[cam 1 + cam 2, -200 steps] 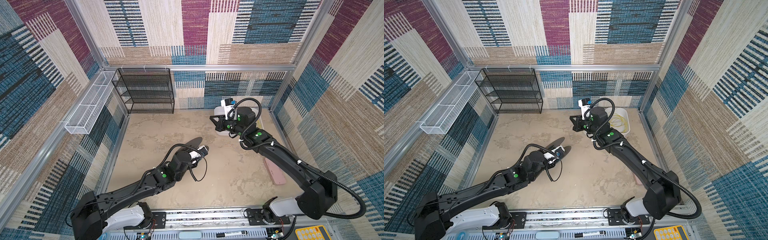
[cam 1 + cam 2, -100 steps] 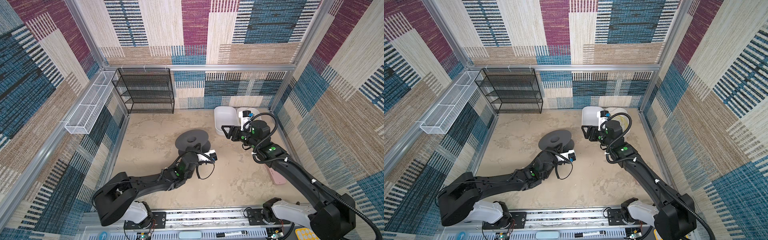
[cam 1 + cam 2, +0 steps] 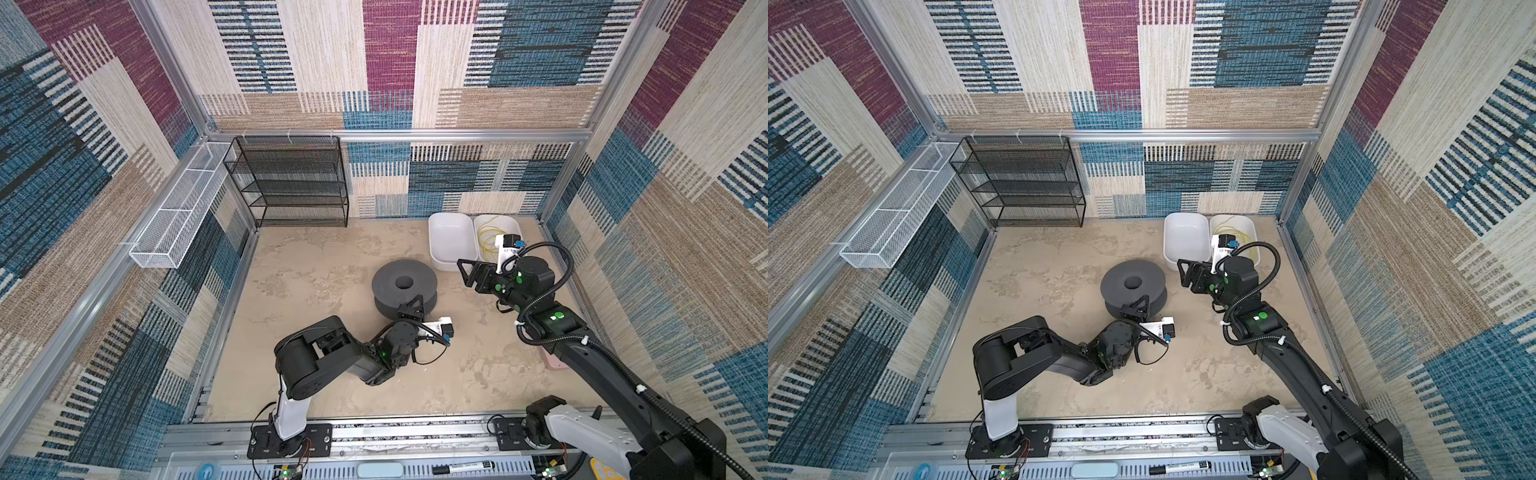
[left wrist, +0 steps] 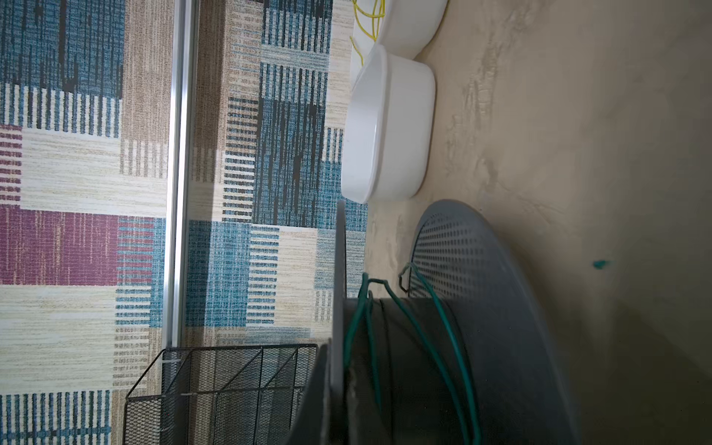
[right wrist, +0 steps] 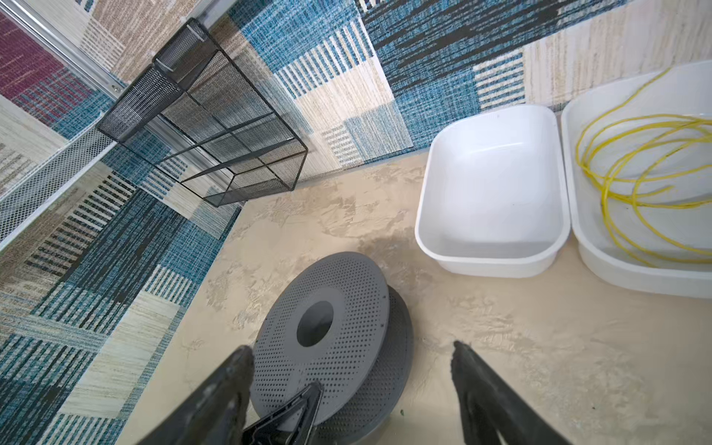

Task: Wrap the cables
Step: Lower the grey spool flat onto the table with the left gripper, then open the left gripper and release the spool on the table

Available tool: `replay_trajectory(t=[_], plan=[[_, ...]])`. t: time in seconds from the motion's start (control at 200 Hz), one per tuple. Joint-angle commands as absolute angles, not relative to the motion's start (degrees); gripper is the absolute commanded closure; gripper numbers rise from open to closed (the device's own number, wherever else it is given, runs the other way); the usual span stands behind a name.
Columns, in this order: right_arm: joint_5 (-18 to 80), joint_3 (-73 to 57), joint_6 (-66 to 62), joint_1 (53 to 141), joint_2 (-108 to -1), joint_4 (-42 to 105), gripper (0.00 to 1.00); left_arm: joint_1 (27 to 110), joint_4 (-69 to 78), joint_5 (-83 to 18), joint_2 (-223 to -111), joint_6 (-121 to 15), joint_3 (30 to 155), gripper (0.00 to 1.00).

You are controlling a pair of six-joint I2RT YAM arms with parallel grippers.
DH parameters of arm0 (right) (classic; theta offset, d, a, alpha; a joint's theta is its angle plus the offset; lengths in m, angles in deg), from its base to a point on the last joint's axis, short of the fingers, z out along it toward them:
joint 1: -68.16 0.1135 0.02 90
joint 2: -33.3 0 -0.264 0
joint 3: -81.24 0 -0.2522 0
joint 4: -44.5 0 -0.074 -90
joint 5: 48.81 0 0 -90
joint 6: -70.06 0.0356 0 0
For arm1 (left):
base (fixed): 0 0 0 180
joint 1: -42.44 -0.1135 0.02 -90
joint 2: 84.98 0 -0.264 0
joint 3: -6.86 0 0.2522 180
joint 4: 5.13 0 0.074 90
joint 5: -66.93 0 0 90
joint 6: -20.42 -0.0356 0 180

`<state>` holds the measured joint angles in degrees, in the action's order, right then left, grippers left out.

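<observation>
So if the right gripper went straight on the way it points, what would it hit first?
Probably the grey spool. The right gripper points at it in both top views, and it shows between the open fingers in the wrist view. Height is unclear, so it might pass over.

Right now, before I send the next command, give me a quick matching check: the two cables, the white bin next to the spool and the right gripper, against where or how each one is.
Things:
1. yellow cable
2. teal-green cable
3. white bin next to the spool
4. right gripper

Places or states:
A. jaws wide apart
B. strands running across the spool's core
C. nothing in it
D. lying in loose loops in the corner bin

Pairs: 1-D, 2-B, 3-C, 4-A
</observation>
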<state>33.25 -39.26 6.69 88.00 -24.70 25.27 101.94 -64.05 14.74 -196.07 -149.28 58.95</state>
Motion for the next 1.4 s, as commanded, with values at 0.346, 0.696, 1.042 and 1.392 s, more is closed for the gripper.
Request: replay_trajectory(t=[0.346, 0.696, 1.042, 1.392], plan=[[30.2, -39.5, 7.8, 87.4, -24.7, 27.4, 0.16, 108.5, -57.8, 23.4, -196.7, -139.7, 57.2, 0.42], [30.8, -38.0, 7.7, 86.5, -25.1, 24.1, 0.11, 112.0, -9.4, 18.6, -175.4, -109.7, 58.7, 0.01], [35.1, -32.6, 6.2, 86.4, -21.0, 17.7, 0.01, 115.3, 39.2, 19.3, -151.1, -81.7, 75.9, 0.01], [43.6, -38.6, 10.4, 86.4, -15.1, 21.8, 0.01, 115.3, 42.5, 21.4, -139.6, -69.9, 75.6, 0.01]])
